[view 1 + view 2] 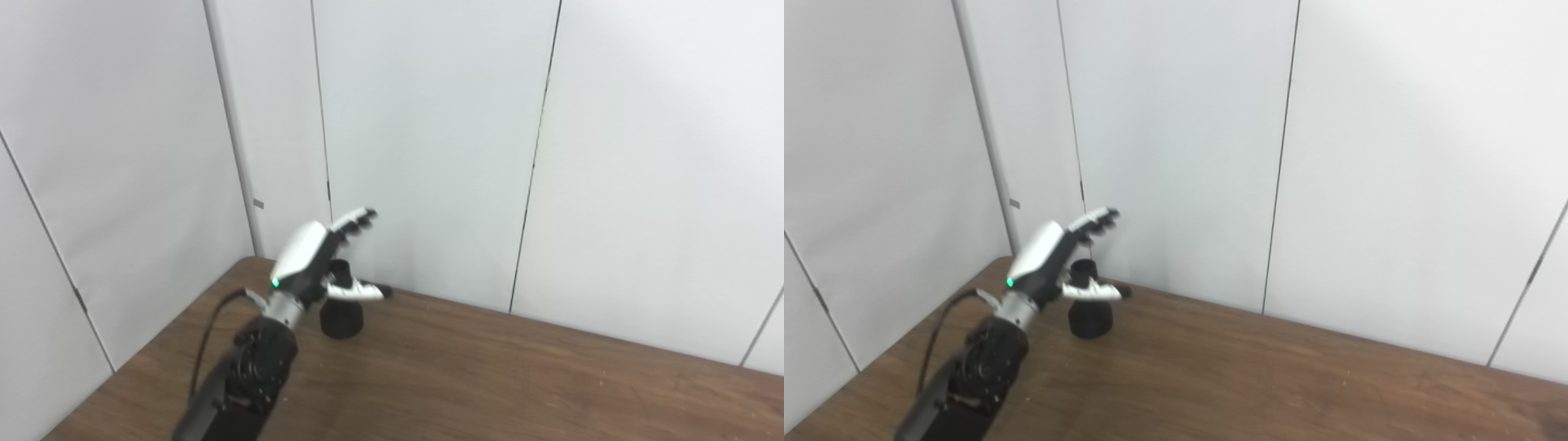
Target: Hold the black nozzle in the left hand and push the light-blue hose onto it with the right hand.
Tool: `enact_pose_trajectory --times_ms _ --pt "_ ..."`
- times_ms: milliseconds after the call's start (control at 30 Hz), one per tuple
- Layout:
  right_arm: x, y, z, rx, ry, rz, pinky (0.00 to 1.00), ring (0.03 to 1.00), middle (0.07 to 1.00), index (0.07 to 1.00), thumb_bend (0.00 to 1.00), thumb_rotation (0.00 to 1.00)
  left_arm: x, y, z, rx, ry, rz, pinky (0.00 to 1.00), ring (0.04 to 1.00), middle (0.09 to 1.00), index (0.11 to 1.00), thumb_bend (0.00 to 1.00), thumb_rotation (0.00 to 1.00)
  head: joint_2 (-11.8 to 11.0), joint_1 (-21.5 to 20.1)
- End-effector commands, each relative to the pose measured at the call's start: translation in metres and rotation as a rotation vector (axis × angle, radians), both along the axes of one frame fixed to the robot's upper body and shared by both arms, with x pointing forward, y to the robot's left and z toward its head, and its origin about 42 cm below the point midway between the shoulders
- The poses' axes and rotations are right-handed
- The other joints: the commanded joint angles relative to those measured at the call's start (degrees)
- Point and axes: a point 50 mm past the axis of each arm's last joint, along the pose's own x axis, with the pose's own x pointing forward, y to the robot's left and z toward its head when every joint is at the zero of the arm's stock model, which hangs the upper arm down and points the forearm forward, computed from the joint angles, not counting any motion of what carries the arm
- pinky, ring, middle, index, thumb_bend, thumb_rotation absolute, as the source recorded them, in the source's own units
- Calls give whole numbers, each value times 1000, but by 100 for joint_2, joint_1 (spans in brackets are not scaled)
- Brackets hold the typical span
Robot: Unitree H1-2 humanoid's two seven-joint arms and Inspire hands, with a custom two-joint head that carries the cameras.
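The black nozzle [341,315] stands upright near the far left corner of the brown table [490,380], wide base down and narrow neck up. My left hand [324,257] hovers at its neck, open, with the fingers [358,219] stretched above and behind the nozzle and the thumb [361,291] crossing in front of it. I cannot tell whether the thumb touches it. Neither the light-blue hose nor my right hand appears in either eye view.
White wall panels [429,122] close off the table at the back and on the left, right behind the nozzle. A black cable [208,331] loops along my left forearm. Bare brown tabletop stretches to the right.
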Motion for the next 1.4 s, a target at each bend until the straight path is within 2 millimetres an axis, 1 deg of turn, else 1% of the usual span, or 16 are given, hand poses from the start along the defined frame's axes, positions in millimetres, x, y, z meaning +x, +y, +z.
enact_pose_trajectory --times_ms 0,67,167,333,567,767,833,933,1000,1067,1200,1367 --pt "7 -4 17 -8 -78 13 413 566 697 493 504 115 2 1 30 118 -108 63 764 891 887 825 791 208 8 15" --pt "7 -4 17 -10 -81 14 409 565 695 493 504 115 2 4 36 135 -99 132 831 936 923 850 826 232 5 17" --pt "8 -5 16 -12 -80 14 406 564 695 493 504 115 3 11 34 36 -80 173 912 984 963 904 860 265 15 22" --pt "7 -7 18 -13 -80 14 406 563 691 493 504 115 5 23 28 17 -58 274 994 1000 999 972 905 266 41 37" --pt "7 -7 18 -5 -73 9 409 567 693 494 503 115 8 33 17 -20 118 375 1000 1000 1000 1000 996 347 69 42" --pt "7 -8 18 -5 -76 10 411 568 694 493 503 115 14 39 1 -151 250 361 1000 1000 998 1000 1000 416 131 66" --pt "7 -9 19 -7 -76 11 411 569 693 493 503 115 15 38 -5 -180 281 355 1000 1000 992 1000 1000 425 152 73" --pt "6 -9 20 -13 -78 11 411 569 692 493 503 115 17 38 -13 -198 320 352 1000 1000 988 1000 1000 466 176 65" --pt "5 -10 19 -16 -78 9 411 570 691 493 503 115 20 41 -22 -206 352 355 1000 1000 986 990 1000 469 185 63" --pt "5 -10 19 -18 -77 8 411 572 692 493 503 115 22 43 -28 -195 375 366 1000 1000 984 959 1000 466 207 47" --pt "4 -10 20 -17 -76 6 412 573 692 494 503 115 25 41 -35 -169 404 378 1000 1000 983 927 1000 461 250 23" --pt "2 -9 20 -14 -74 8 408 575 694 494 503 115 29 41 -43 -197 460 355 1000 1000 991 973 1000 457 280 8"
